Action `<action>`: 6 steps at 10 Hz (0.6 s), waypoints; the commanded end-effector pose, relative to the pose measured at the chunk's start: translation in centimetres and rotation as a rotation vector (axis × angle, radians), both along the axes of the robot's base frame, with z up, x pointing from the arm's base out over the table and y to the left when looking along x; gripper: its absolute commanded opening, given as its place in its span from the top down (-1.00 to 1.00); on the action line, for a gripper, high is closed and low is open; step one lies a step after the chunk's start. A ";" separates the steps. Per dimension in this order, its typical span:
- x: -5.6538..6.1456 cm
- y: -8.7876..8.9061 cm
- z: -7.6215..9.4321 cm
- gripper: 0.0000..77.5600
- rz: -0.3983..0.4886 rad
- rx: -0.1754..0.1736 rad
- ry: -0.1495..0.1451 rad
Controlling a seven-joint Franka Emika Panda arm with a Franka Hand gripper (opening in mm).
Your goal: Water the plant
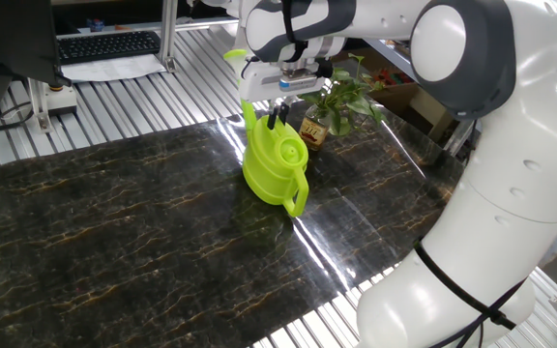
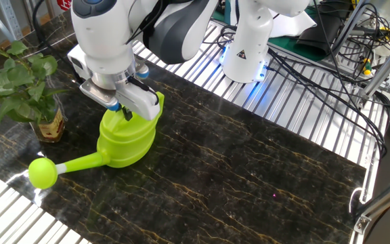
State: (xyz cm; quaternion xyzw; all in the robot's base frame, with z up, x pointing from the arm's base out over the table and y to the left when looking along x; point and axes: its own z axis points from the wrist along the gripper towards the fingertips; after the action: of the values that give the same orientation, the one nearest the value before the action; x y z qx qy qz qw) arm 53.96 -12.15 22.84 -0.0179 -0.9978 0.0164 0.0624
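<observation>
On the dark marble table [image 2: 249, 169], the gripper [image 2: 122, 110] pinched the top of the green watering can [image 2: 126, 139], whose spout [image 2: 42, 172] reached out in front of the plant [image 2: 26, 85] standing nearby.

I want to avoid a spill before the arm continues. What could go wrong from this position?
1. The gripper sits at the top of the watering can; a grip that high could let the can swing or slip when lifted.
2. The long spout with its round head rises near the plant; turning it could strike the leaves or topple the small jar.
3. Tilting early would wet the dark tabletop.
</observation>
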 end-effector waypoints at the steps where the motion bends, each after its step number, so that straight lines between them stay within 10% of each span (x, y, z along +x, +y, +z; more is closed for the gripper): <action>1: 0.3 0.2 0.2 0.97 -0.009 0.001 -0.023; 6: 0.3 0.4 0.2 0.97 -0.011 0.000 -0.033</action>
State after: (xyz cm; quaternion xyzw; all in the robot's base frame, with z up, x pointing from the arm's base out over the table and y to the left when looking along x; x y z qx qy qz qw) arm 54.10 -11.72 22.70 -0.0234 -0.9984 0.0152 0.0497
